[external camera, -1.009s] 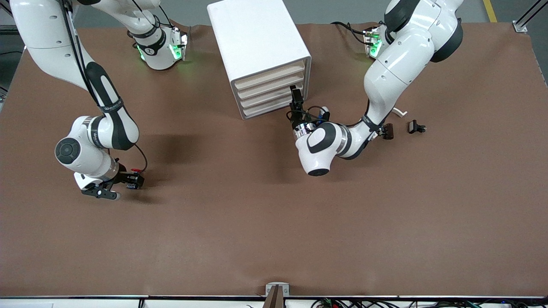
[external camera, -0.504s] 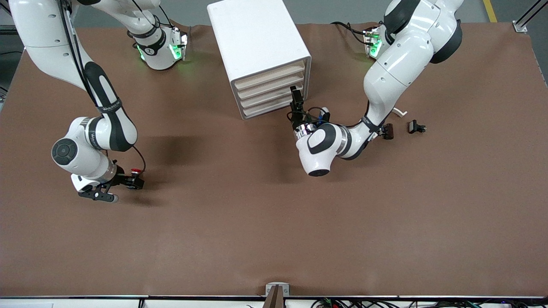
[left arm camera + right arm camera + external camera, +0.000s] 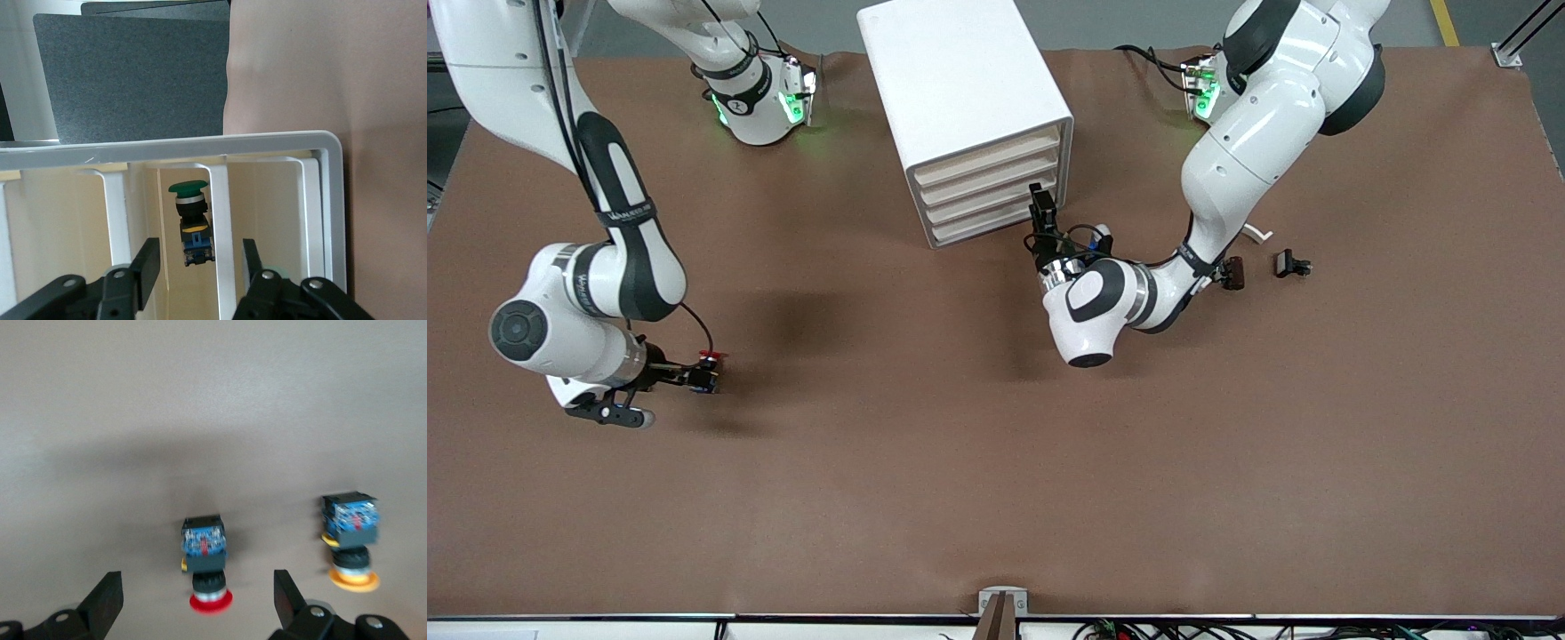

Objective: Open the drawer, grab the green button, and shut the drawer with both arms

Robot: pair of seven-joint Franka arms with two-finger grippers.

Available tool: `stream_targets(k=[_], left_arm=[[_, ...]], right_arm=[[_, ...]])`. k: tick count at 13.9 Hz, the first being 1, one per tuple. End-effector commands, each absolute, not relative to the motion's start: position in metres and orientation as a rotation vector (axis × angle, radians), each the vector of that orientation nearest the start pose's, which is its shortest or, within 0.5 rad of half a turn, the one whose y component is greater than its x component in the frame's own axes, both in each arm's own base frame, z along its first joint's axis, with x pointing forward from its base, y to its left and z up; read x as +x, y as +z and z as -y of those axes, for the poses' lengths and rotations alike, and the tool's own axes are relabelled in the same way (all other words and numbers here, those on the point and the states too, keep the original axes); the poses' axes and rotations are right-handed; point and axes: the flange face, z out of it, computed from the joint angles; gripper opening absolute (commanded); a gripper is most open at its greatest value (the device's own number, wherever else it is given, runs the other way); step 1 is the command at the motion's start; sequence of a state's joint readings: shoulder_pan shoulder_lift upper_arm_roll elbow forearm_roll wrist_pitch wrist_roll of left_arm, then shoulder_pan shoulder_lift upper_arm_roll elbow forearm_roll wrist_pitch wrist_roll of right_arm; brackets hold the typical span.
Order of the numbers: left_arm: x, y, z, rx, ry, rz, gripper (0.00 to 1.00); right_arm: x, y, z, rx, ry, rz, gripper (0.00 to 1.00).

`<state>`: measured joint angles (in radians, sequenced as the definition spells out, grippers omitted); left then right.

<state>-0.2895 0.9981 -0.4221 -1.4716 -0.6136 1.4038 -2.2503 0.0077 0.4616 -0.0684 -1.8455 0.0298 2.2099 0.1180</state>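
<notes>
The white cabinet stands at the robots' side of the table, its four cream drawer fronts facing the front camera. My left gripper is open, right in front of the lower drawers, at their end toward the left arm. In the left wrist view the green button lies inside the cabinet between two white dividers, just ahead of my open left gripper and untouched. My right gripper is open and low over the table toward the right arm's end, with nothing held.
A red-capped button and a yellow-orange-capped button lie on the table by the right gripper; the red one also shows in the front view. Small black parts lie toward the left arm's end.
The right arm has swung toward its own end of the table, and its gripper has drawn back a little from the red-capped button. The left arm has hardly moved.
</notes>
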Motion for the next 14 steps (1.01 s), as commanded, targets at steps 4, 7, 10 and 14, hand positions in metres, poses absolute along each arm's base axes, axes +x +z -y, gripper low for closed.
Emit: stream_targets(k=[4,7,10,14], left_arm=[[0.420,0.123,0.422,-1.179,1.258,1.474,0.56],[0.411,0.120,0.426,-1.179,1.245,1.456,0.54],[0.402,0.119,0.434,-1.189,1.232,1.440,0.48],[0.397,0.116,0.437,-1.185,1.222,1.432,0.22]], right_arm=[[0.631,0.394,0.036,-3.102,0.270,-0.346,1.00],[0.625,0.458,0.020,-3.088,0.407,-0.535,1.00],[0.620,0.491,0.010,-3.089,0.469,-0.596,1.00],[0.621,0.515,0.009,-3.118,0.430,-0.583,1.00]])
